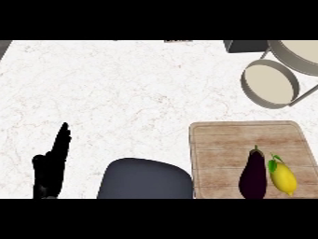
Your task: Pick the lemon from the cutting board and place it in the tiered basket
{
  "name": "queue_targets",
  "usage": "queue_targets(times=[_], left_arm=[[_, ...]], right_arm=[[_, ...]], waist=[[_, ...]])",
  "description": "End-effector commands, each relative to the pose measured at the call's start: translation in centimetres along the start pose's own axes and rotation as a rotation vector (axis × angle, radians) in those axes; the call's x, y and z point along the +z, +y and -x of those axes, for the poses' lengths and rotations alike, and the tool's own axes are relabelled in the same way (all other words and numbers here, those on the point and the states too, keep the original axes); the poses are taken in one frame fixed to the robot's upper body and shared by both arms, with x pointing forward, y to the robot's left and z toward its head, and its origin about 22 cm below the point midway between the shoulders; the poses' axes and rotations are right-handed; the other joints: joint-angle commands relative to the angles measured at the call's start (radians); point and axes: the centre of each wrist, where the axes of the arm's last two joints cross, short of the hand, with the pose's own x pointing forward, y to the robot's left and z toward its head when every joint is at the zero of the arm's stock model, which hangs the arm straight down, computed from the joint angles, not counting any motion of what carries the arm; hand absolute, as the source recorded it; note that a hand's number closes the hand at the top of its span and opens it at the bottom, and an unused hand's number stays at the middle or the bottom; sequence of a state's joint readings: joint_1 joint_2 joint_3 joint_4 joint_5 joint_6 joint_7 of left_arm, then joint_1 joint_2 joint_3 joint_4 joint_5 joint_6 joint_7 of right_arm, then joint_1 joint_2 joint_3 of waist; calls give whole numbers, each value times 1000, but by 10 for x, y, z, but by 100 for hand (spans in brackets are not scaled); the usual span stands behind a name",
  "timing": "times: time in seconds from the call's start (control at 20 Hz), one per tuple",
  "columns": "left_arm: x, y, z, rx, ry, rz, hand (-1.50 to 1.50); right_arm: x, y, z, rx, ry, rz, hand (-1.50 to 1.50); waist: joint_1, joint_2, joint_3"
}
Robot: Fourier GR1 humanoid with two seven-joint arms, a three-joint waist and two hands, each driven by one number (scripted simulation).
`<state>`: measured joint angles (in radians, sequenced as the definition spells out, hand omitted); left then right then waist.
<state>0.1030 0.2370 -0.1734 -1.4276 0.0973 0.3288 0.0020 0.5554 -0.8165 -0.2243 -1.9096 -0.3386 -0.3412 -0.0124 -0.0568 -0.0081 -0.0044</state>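
Left hand at lower left, fingers straight and upward, empty, touching nothing. Lemon on cutting board, just beside eggplant; tiered basket beyond.

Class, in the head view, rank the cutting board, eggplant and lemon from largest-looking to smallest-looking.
1. cutting board, by far the largest.
2. eggplant, lying on the board.
3. lemon, beside the eggplant and clearly shorter.
All three sit at similar nearness, so the order is fairly safe.
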Motion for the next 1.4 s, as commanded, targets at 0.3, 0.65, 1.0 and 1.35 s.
queue_targets(times=[0.3, 0.65, 1.0, 1.35], left_arm=[[1, -7, 9, -5, 28, 31, 0], [-7, -11, -8, -4, 2, 74, 0], [-5, -32, -9, -17, 4, 77, 0], [-9, -13, -12, -25, 8, 76, 0]], right_arm=[[42, 9, -62, 482, 166, -92, -150], [53, 43, -85, 558, 248, -8, -150], [56, 75, -62, 757, 304, -47, -150], [51, 106, -87, 816, 412, -100, -150]], waist=[[31, 10, -3], [76, 15, 3], [70, 12, 4], [74, 11, 3]])
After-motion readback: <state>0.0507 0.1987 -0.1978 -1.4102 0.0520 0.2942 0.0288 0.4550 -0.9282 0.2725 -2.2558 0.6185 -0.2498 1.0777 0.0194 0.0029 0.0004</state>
